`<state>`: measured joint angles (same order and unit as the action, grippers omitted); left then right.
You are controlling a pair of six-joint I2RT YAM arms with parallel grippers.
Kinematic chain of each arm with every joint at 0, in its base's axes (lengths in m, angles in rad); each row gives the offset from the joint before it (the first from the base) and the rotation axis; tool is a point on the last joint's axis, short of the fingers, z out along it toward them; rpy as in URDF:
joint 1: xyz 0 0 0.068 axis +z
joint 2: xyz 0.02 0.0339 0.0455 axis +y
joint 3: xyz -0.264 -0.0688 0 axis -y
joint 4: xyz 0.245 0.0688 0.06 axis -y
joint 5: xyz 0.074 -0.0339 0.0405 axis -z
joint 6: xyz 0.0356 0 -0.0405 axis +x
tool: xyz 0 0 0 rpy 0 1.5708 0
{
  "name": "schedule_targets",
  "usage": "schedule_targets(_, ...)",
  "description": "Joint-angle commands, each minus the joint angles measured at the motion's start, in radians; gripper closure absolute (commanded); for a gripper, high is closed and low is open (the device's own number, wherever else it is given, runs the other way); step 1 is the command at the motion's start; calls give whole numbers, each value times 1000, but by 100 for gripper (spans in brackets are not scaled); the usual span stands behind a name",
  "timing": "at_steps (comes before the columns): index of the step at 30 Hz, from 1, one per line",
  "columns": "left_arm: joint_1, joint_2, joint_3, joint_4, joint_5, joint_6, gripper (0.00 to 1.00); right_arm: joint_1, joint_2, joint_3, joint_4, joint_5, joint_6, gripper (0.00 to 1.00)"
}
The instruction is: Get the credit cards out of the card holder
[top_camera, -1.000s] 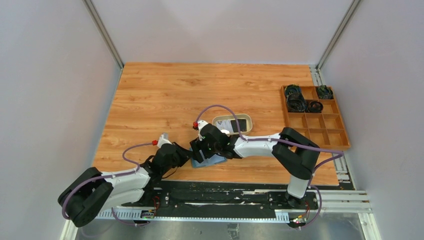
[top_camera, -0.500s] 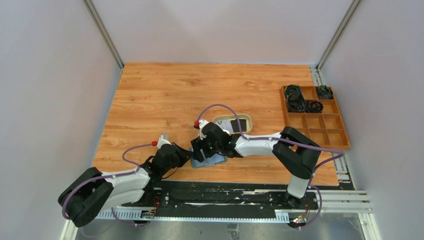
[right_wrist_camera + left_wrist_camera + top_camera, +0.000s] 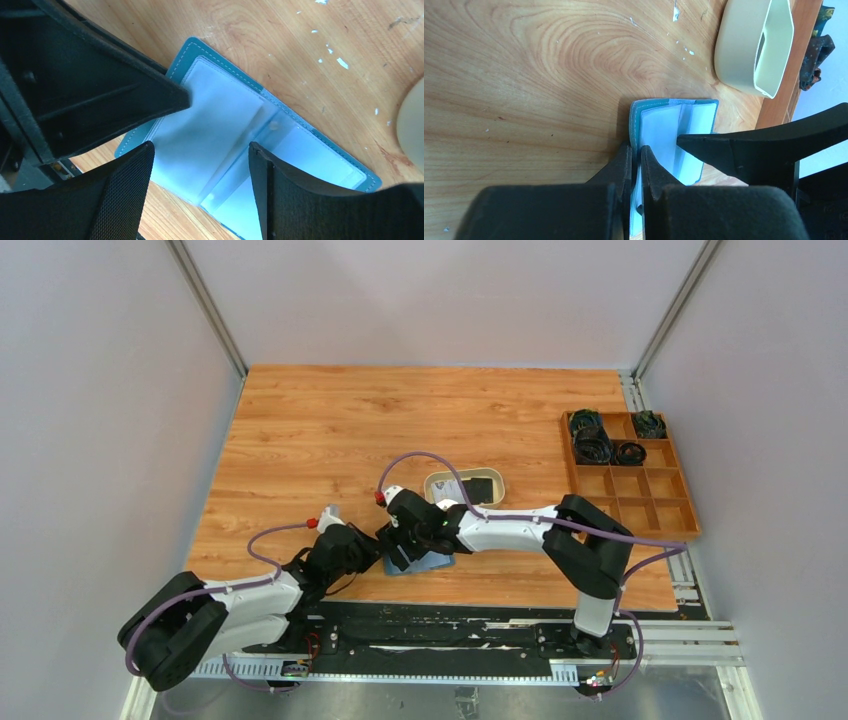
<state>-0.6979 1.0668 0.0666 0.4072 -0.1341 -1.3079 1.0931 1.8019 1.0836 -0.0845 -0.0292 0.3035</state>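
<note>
Two arms meet over a small teal-blue folding leather-like card holder [image 3: 436, 562] in the overhead view. It lies open on the wooden tabletop [image 3: 330, 430] near the front edge, just short of a beige oval tray [image 3: 466, 472] that holds what look like credit cards [image 3: 482, 488], one black and one whitish. From there the left tool [image 3: 381, 558] reaches the holder's left edge and the right tool [image 3: 402, 554] hangs over its left half, though neither's gap can be read at this size. Left wrist view: the left tool is pinched narrow on the stitched edge of the card holder, apparently to anchor it, and one black finger of the right tool crosses the pale inner pockets from the right. Right wrist view: the right tool stands wide, its two fingers straddling the open holder above the clear sleeves and gripping nothing, while the left tool's tip touches the holder's stitched edge. Whether a card sits in those milky sleeves I cannot tell. The holder looks light and limp, likely to slide or fold if tugged unpinned, so the edge clamp seems sound. Any card should be thin, stiff and slick, best nipped by the bit of edge showing at a sleeve mouth, not flat on its face.
</note>
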Motion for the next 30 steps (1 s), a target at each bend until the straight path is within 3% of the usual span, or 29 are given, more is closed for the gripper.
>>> schedule_targets(1,-9,11,-6,-139,-17,47,98,14,46,8,-200,140,-25,27)
schedule_targets(9,-9,-11,-4,-164,-24,50,97,11,71,6,-252,215,-16,26)
schedule_targets(18,-9,-8,-4,-169,-27,50,100,29,-51,32,-166,3,55,26)
schedule_targets(30,-9,-6,-4,-174,-27,49,100,83,46,88,-177,25,81,27)
